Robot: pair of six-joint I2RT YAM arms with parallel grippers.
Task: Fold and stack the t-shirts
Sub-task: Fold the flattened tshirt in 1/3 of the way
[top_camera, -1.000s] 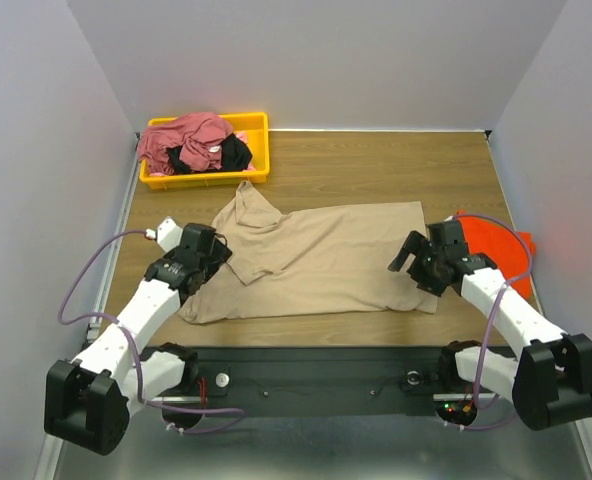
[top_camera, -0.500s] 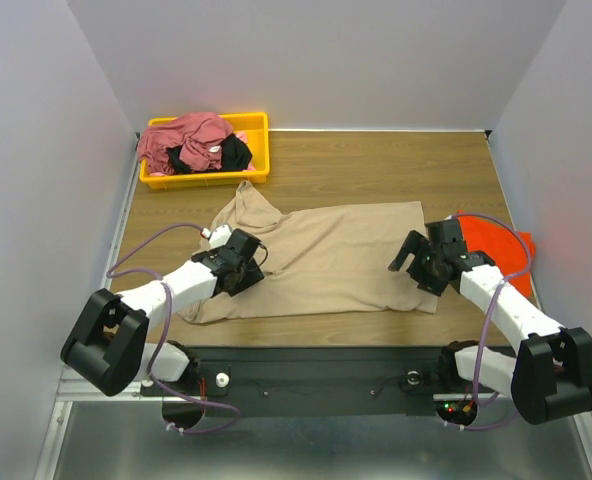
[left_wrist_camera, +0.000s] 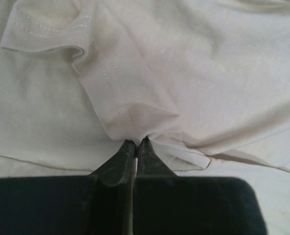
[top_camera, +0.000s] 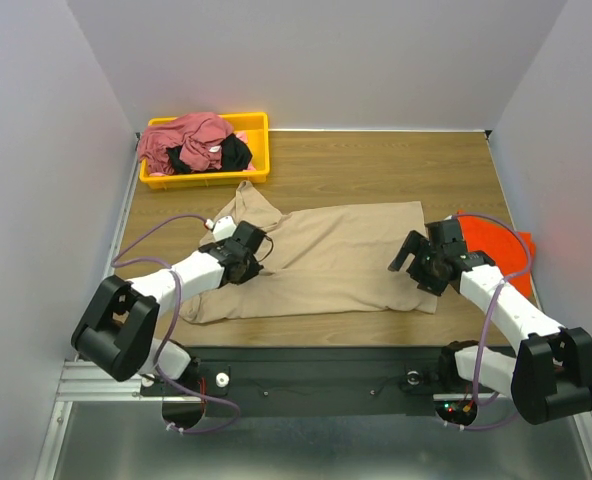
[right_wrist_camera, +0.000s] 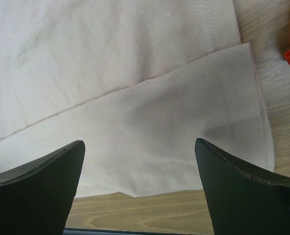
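While the tan t-shirt (top_camera: pixel 326 255) lay spread flat across the middle of the wooden tabletop (top_camera: pixel 396 165), my left claw (left_wrist_camera: pixel 136 143) was clenched on it. Its jaws were pressed together, with a small peak of cloth nipped between the tips. The pinch sat at the lower end of a stitched seam, on the shirt's left side near the sleeve, and folds ran out from it to the right. My right claw (right_wrist_camera: pixel 139 147) was released, jaws spread wide and holding nothing, poised over the shirt's near right corner, where the double-stitched hem met bare wood. I could not tell whether its tips touched the cloth. A bright orange-red t-shirt (top_camera: pixel 504 248) lay at the right edge of the tabletop, just beside the tan one's hem and partly hidden under my right arm. In the far left corner stood a yellow bin (top_camera: pixel 259 150), with a dusty rose-red t-shirt (top_camera: pixel 184 138) and a black t-shirt (top_camera: pixel 235 153) heaped together inside it.
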